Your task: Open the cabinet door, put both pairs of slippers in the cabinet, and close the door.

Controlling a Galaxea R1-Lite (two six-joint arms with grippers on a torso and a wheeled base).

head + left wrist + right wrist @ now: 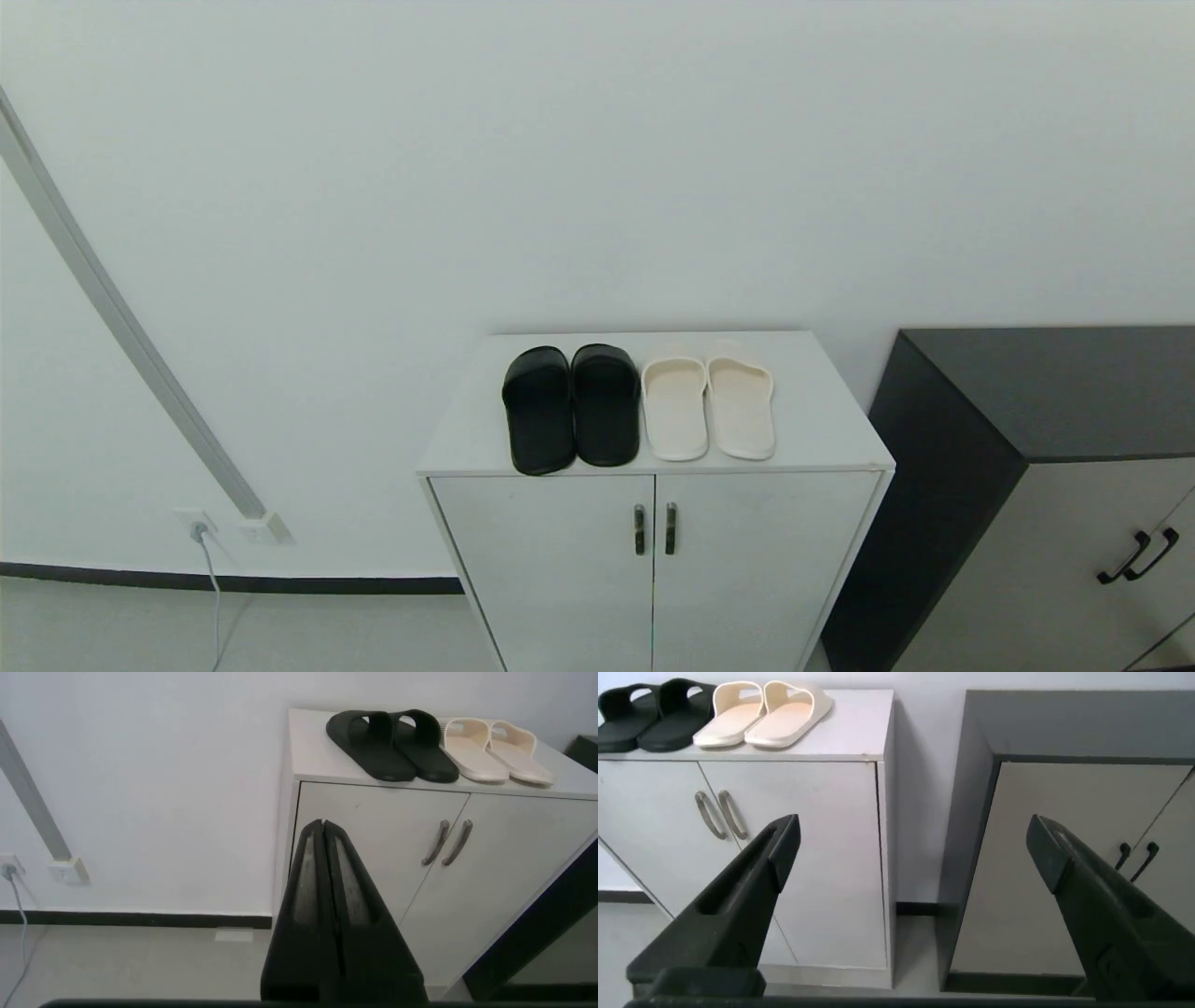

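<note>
Left pincer (323, 826) closed; right pincer (913, 833) spread wide.

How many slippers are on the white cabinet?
4, in a row on the cabinet top: two black slippers on the left, two cream slippers to their right. The doors are shut, so any inside would be hidden.

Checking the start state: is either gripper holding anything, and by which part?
Nothing is held: the left gripper is shut empty, the right gripper open; the slippers lie on the cabinet.

white cabinet (551, 569) base cut off below, dark cabinet (943, 485) cut off at right
</note>
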